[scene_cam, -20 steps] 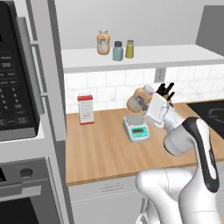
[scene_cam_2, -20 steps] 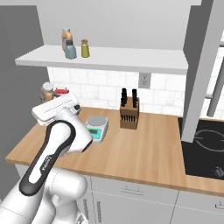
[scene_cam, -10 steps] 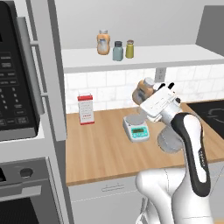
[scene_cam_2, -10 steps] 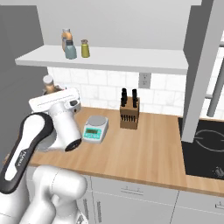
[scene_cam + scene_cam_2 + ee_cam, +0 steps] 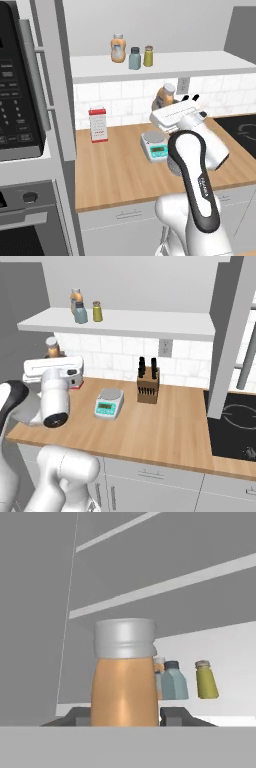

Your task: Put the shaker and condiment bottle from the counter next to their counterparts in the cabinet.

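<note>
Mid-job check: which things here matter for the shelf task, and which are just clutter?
Job:
condiment bottle, held in the gripper
olive-yellow shaker, already on the cabinet shelf
grey-teal shaker
matching orange bottle
counter

Clutter:
kitchen scale
knife block
red and white box
microwave

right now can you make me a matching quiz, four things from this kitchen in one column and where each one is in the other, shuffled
Things:
1. slim orange-tan condiment bottle with a light top
2. small olive-yellow shaker with a silvery cap
3. white and turquoise kitchen scale
4. wooden knife block

Places:
A. on the white cabinet shelf, beside the grey-teal shaker
B. on the counter, under the wall outlet
C. held in the gripper, above the counter
D. on the counter, left of the knife block

Pairs: 1-C, 2-A, 3-D, 4-B
</note>
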Controlling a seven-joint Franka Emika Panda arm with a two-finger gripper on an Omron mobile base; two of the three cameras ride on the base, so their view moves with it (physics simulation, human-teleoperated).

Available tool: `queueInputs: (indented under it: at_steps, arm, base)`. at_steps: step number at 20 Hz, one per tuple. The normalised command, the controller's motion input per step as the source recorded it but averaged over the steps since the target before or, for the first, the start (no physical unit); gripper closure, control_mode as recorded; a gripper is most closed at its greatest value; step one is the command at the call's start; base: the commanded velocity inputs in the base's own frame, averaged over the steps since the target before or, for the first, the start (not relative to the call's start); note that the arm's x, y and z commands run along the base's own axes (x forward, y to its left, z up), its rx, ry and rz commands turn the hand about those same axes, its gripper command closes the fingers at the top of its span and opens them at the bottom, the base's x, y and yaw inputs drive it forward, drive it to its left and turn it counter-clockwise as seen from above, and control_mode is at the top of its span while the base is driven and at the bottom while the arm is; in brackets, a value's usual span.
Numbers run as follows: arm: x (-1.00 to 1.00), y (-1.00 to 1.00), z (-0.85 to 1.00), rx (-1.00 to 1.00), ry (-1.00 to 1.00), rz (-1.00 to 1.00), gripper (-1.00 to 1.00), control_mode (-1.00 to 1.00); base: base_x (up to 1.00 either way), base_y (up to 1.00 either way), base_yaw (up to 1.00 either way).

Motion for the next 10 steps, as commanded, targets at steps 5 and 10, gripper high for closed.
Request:
queueInputs:
  at_steps: [5, 10]
  arm:
    - [-0.04, 0.00, 0.44, 0.00, 0.20, -0.08, 1.00, -1.00]
    - [-0.05, 0.00, 0.53, -0.02, 0.42, -0.15, 1.00, -1.00]
  base:
    - [0.00, 0.00, 0.00]
    - [0.00, 0.00, 0.00]
